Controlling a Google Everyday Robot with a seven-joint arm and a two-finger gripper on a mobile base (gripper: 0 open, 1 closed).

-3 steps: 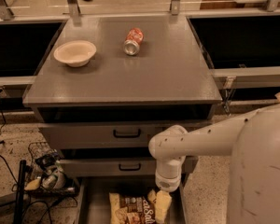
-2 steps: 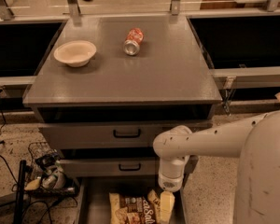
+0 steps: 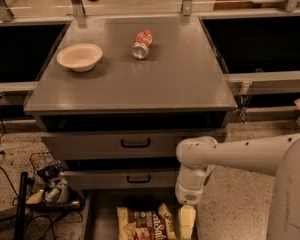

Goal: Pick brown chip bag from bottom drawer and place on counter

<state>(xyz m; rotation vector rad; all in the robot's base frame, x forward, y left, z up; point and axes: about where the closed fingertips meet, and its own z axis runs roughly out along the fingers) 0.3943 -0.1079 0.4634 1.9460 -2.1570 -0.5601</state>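
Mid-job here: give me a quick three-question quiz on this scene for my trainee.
1. True or false: the can lies on its side on the counter.
2. Where is the gripper? A) above the can. B) down in the open bottom drawer, at the right edge of the chip bag. C) resting on the counter.
3. Fill in: left of the can on the counter sits a pale ____.

Key: 1 true. 2 B. 3 bowl.

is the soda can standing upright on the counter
No, the soda can lies on its side on the counter, while the hand hangs low over the bottom drawer.
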